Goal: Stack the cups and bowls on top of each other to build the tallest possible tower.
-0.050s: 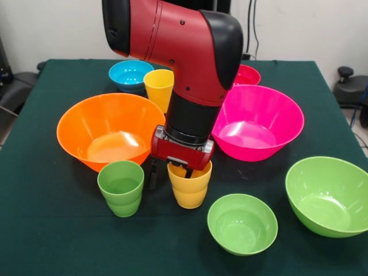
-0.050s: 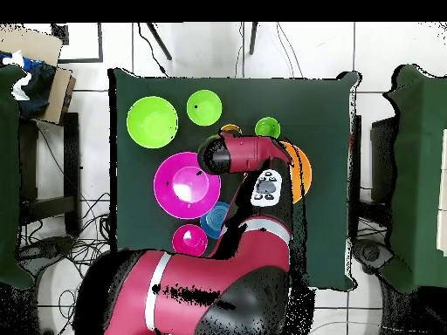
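The orange-yellow cup (image 1: 190,190), a tapered tumbler with a stepped base, is seen upright at the table's (image 1: 52,247) centre. The gripper (image 1: 171,171) is lowered over its rim, one finger outside at nine o'clock; nothing is clenched.

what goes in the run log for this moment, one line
phase: grasping | gripper: open, one finger inside orange-yellow cup, one outside | green cup: upright beside it | stacked: nothing yet
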### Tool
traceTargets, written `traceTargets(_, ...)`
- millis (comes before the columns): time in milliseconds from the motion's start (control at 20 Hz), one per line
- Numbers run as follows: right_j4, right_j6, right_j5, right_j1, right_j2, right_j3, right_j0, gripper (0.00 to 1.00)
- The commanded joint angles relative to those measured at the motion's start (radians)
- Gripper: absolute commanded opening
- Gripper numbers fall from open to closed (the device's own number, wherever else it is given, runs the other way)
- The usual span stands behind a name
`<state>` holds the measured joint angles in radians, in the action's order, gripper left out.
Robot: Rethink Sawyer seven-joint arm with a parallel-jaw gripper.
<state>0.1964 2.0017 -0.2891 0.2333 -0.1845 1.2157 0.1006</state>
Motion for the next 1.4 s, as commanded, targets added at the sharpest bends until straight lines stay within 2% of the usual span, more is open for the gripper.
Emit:
traceTargets(50, 0.006, 0.04, -0.077, -0.008, 0.087, 0.039, -0.018, 1.0)
traceTargets(1400, 0.004, 0.031, -0.094, -0.005, 0.09, 0.031, -0.016, 1.0)
